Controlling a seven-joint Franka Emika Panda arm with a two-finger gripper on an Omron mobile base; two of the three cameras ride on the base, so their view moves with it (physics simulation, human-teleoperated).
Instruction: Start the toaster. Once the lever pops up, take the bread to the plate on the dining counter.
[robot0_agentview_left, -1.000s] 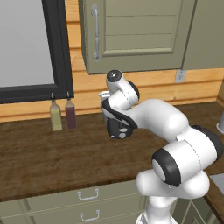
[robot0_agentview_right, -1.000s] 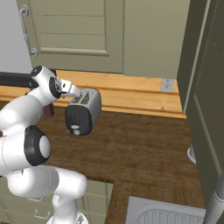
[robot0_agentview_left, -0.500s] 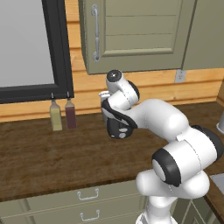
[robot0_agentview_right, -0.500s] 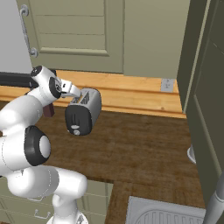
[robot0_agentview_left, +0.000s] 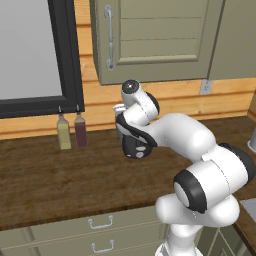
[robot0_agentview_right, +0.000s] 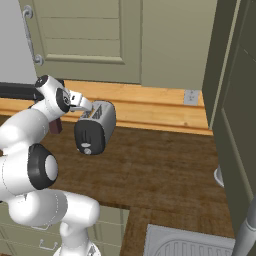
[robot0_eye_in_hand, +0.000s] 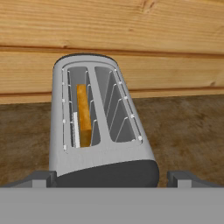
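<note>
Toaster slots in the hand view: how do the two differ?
In the toaster, the left slot holds the bread, its golden-orange crust edge sunk below the rim; the right slot shows bare wire guides and grey walls. The left slot looks narrower from this angle. Both run lengthwise, side by side, with the same rounded outline.

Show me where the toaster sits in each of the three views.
Left base view: toaster centre, mostly behind the arm, only its black end showing.
Right base view: toaster left of centre, beside the arm.
Hand view: toaster centre, bread in its left slot.
Shared landmark: the wooden wall behind it.
</note>
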